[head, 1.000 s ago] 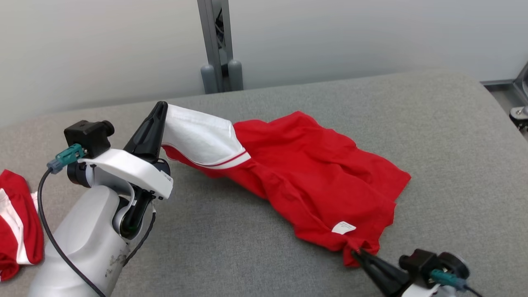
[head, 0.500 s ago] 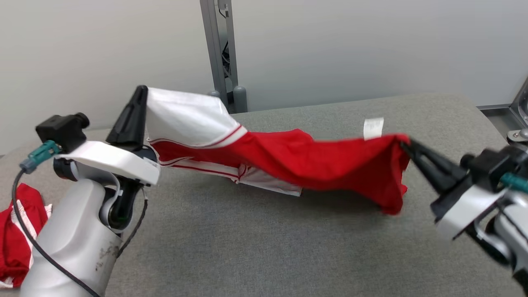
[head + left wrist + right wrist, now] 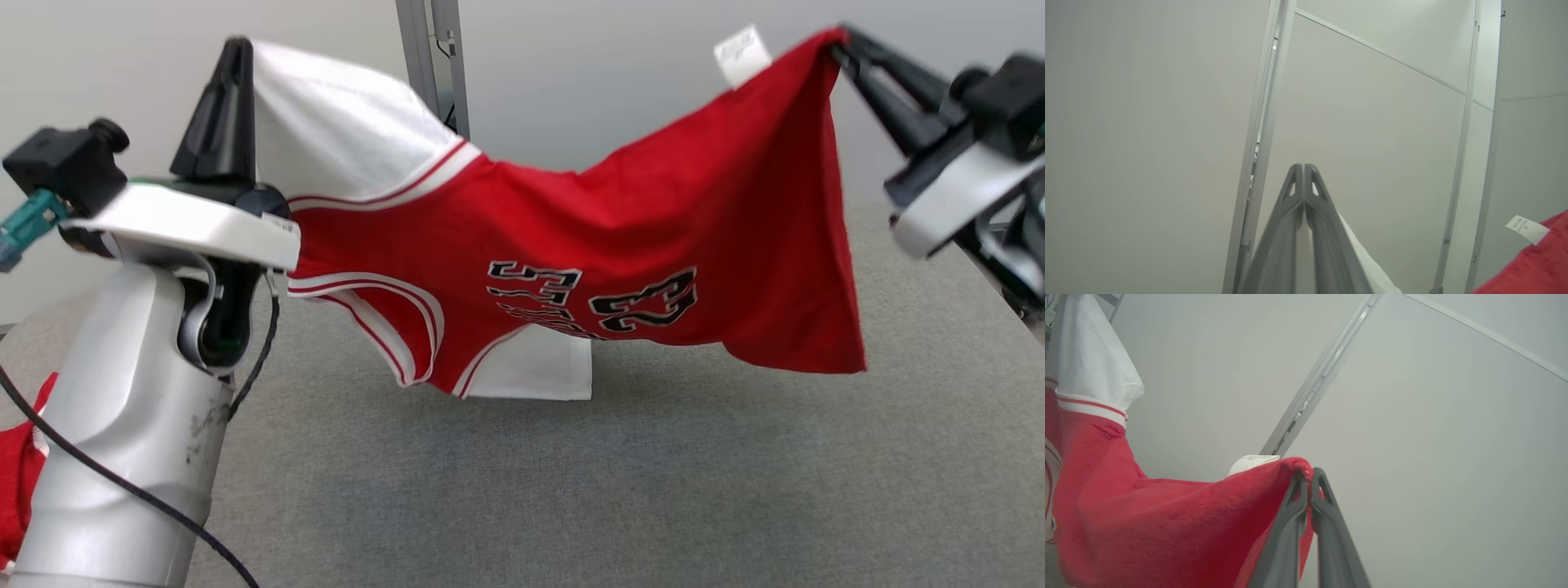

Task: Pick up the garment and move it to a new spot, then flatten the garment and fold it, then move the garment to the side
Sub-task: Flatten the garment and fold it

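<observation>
The garment (image 3: pixel 645 245) is a red jersey with white sleeves, white trim and black lettering, hanging stretched in the air above the grey table (image 3: pixel 620 490). My left gripper (image 3: pixel 238 51) is shut on its white sleeve at the upper left. At the upper right my right gripper (image 3: pixel 841 39) is shut on the red hem corner by the white label (image 3: pixel 741 51). In the left wrist view the left gripper (image 3: pixel 1303 168) points up at the wall, white cloth (image 3: pixel 1367 261) beside its fingers. The right gripper (image 3: pixel 1308 473) pinches the red cloth (image 3: pixel 1167 522) in the right wrist view.
Another red and white garment (image 3: pixel 20 482) lies at the table's left edge behind my left forearm. A grey metal post (image 3: pixel 433 57) stands against the pale wall behind the table. A metal fixture sits past the table's right edge.
Both grippers have risen with the garment. It has left the table and now hangs spread between them, lettering showing. The right gripper went from low on the table to high at the right.
</observation>
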`<state>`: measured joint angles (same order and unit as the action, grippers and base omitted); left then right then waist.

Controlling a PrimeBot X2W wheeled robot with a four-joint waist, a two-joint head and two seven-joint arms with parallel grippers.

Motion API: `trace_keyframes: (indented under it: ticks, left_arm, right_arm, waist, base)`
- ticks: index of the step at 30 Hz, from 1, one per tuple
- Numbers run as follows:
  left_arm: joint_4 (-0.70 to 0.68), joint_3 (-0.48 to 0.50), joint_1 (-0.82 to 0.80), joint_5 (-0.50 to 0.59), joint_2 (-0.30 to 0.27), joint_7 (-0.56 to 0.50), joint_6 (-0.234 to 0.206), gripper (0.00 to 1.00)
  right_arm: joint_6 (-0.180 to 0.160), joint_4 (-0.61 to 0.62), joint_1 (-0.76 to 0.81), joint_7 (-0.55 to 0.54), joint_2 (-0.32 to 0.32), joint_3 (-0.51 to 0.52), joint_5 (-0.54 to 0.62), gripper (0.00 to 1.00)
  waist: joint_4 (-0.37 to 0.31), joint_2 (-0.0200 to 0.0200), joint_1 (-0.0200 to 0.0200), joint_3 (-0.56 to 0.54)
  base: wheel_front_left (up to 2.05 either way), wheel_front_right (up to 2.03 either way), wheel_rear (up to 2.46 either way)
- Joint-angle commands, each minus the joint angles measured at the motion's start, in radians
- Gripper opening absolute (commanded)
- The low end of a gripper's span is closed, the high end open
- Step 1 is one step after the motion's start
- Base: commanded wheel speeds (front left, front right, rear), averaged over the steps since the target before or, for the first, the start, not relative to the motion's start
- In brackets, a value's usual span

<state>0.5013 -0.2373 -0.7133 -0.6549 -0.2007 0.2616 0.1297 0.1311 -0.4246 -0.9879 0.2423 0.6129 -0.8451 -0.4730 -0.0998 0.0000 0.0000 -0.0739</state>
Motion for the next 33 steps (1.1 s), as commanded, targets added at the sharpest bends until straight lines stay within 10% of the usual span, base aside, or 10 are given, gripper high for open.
trace_keyframes:
  ticks: [1,33]
  left_arm:
    - [-0.009,0.011,-0.026,0.019,0.002,0.003,0.001,0.0]
    - [0.004,0.248,-0.162,0.274,0.115,0.002,-0.008,0.0]
  right_arm:
    - [-0.001,-0.021,-0.042,0.006,-0.003,-0.002,0.002,0.0]
    - [-0.001,-0.496,-0.31,0.011,-0.11,-0.194,-0.146,0.0]
  waist:
    - [0.007,0.0,0.0,-0.004]
    - [0.029,0.0,0.0,-0.003]
  base:
    - [0.0,0.0,0.0]
    - [0.0,0.0,0.0]
